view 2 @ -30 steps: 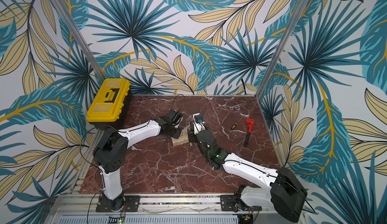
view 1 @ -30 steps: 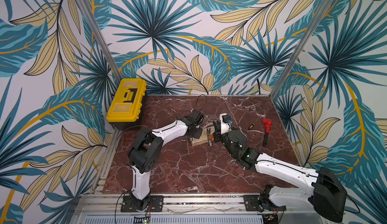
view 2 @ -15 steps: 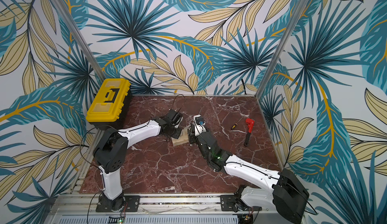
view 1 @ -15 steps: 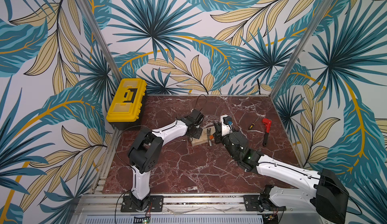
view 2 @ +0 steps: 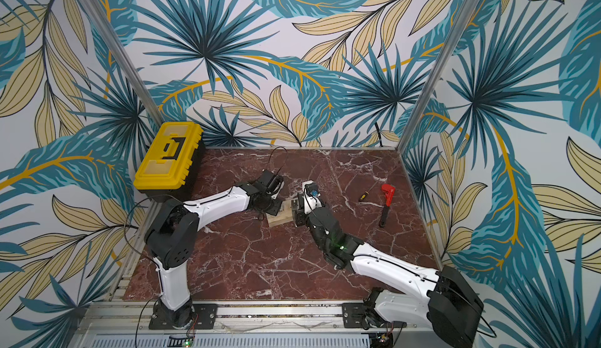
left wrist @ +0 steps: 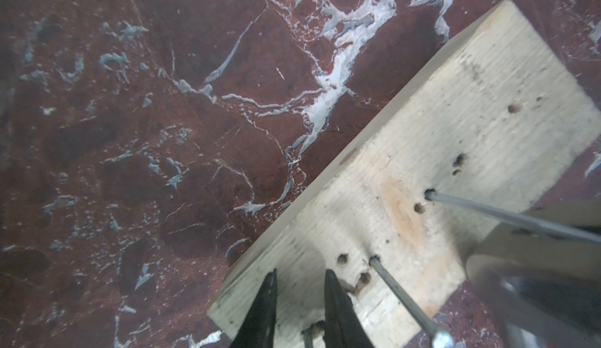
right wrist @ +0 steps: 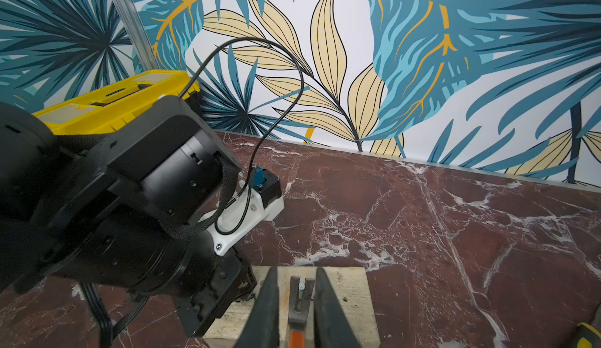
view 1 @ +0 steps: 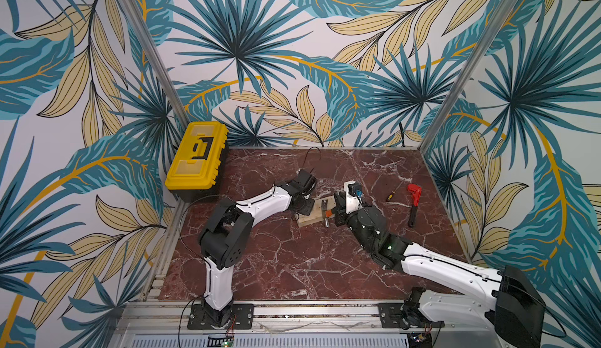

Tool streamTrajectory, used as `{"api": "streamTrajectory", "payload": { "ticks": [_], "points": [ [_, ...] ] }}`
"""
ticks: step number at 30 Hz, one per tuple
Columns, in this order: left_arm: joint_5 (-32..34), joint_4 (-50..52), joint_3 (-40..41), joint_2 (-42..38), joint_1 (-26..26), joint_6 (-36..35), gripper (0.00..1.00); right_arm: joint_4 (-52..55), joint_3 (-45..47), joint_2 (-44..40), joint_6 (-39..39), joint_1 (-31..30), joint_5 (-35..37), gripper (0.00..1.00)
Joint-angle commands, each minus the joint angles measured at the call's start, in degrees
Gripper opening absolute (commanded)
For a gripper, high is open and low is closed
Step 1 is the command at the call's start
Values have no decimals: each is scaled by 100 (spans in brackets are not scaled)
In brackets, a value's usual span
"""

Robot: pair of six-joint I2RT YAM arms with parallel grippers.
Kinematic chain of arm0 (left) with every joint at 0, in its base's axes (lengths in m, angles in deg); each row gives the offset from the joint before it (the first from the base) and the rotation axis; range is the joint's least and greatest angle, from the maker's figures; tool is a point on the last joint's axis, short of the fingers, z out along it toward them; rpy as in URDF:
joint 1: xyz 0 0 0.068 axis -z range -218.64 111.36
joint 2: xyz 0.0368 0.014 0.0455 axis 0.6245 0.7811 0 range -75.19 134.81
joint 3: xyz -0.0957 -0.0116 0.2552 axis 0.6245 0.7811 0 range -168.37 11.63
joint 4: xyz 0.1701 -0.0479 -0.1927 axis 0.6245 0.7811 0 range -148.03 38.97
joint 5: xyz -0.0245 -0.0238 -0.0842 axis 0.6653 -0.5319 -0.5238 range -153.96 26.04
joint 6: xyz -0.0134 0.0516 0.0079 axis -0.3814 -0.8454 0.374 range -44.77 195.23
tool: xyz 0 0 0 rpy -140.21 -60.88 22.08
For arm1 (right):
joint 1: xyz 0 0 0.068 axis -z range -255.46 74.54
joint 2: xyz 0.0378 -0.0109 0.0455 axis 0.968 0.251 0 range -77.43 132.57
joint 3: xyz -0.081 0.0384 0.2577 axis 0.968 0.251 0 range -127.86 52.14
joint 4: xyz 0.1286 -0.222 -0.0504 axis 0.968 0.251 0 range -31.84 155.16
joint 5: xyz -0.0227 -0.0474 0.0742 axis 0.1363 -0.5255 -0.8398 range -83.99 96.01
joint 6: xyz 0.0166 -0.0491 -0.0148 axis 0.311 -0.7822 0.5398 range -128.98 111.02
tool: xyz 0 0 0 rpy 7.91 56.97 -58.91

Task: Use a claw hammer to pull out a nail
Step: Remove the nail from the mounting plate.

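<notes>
No readable txt, labels, nos. anywhere, none legible on yellow toolbox (view 1: 195, 162) or claw hammer (right wrist: 297, 310)

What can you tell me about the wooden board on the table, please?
The board is a pale, rough-grained wooden plank lying flat on the red marble table. Its top is pocked with empty nail holes and bears an orange-brown stain. Two thin nails stand up from it, one caught in the claw of the hammer. The left fingers sit at one end, straddling a third nail; whether they press the wood cannot be told.
</notes>
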Motion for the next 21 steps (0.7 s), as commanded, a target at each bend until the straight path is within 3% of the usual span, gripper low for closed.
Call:
{"api": "streamTrajectory", "payload": {
  "ticks": [1,21],
  "points": [
    [-192,724,556,955,-2,76,26,640,241,-3,54,-56,-45,0],
    [-204,724,579,1029,-2,85,26,460,296,-401,33,-65,29,0]
  ]
}}
